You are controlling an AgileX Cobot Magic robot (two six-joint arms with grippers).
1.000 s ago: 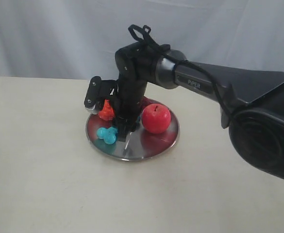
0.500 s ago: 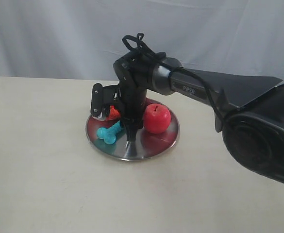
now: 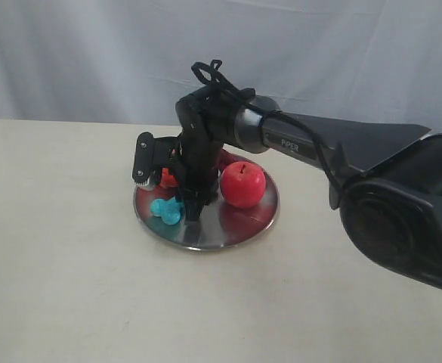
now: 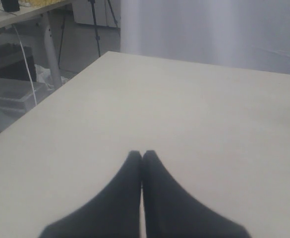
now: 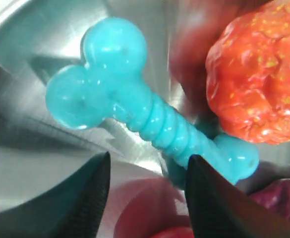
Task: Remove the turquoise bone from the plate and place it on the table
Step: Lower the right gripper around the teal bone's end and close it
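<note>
Beige worktop (image 3: 69,287), white curtain (image 3: 92,53) behind. Plate (image 3: 239,227) holds bone (image 3: 165,209), apple (image 3: 242,184), orange toy (image 5: 254,84). Right tool (image 5: 148,163) closing over bone; left tool (image 4: 142,154) clenched, empty.

A ribbed turquoise bone (image 5: 149,119) with knobby ends lies flat on a shiny round steel plate (image 3: 239,227), set on the cream counter (image 3: 69,287).
</note>
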